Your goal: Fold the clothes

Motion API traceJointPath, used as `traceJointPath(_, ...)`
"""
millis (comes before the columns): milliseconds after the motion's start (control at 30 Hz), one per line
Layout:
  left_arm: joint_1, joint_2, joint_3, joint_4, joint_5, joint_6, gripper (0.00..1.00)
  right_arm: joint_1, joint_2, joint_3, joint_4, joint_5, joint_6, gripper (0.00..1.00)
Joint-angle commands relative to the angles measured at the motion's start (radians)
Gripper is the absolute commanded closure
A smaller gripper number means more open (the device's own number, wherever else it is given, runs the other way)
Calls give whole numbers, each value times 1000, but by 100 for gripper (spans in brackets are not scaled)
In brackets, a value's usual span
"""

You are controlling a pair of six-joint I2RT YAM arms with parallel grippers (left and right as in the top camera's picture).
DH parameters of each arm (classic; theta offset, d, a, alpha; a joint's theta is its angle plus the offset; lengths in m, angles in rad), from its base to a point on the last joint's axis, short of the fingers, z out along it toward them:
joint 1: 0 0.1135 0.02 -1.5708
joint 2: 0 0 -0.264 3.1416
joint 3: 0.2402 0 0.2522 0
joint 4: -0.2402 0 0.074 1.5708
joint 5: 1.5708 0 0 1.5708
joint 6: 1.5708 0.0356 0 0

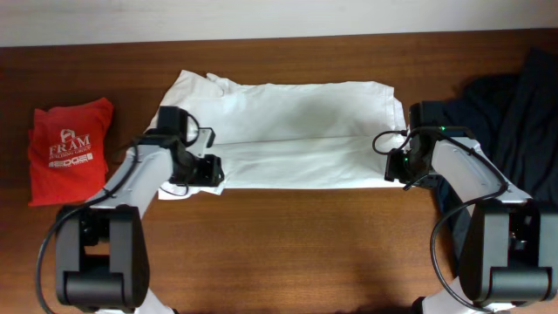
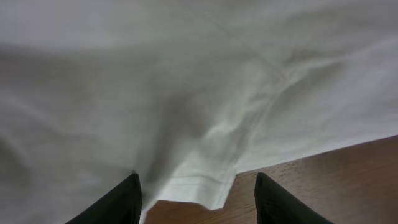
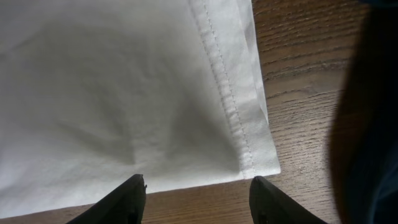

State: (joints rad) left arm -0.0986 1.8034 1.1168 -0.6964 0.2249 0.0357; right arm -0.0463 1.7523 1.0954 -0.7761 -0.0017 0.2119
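A white garment (image 1: 288,131) lies spread and partly folded across the middle of the wooden table. My left gripper (image 1: 207,171) is open at its near left corner; the left wrist view shows the hemmed corner (image 2: 199,180) lying between the open fingers (image 2: 196,202). My right gripper (image 1: 394,167) is open at the near right corner; the right wrist view shows the stitched hem corner (image 3: 249,149) just ahead of the open fingers (image 3: 198,199). Neither gripper holds cloth.
A folded red shirt with white print (image 1: 68,148) lies at the far left. A heap of dark clothes (image 1: 506,113) lies at the right, its edge dark in the right wrist view (image 3: 367,124). Bare wood (image 1: 296,244) runs along the front.
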Motion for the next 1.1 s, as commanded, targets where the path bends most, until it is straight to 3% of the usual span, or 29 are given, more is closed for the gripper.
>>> traceJointPath(0,-76,-18,-15,-5,-92,18,46,-8,6,-8,3,5,6,43)
traceJointPath(67,-124,-18,-15,-9,-132,18,58,-8,6,-8,5,5,6,42)
traceJointPath(200,-170,-18,-18,-50,-320,-16,58,-7,6,-8,5,5,6,43)
traceJointPath(467,-170,-18,-56,-3,-256,-23,60,-7,6,-8,5,5,6,43)
traceJointPath(567,-170,-17,-56,8,-254,-23,80,-7,6,-8,5,5,6,43)
traceJointPath(633,-170,-16,-56,8,-254,-23,88,-7,6,-8,5,5,6,43)
traceJointPath(700,-170,-10,-56,7,-254,-23,89,-7,6,-8,4,5,6,43)
traceJointPath(733,-170,0,-56,7,-254,-24,99,-7,6,-8,4,5,6,43)
traceJointPath(833,-165,3,-26,6,-256,-23,100,-7,6,-8,4,5,6,43)
traceJointPath(1000,-105,-17,302,8,-254,-23,100,-8,6,-8,5,5,6,43)
traceJointPath(1067,-104,-17,356,7,-215,-23,47,-8,6,-8,5,5,6,43)
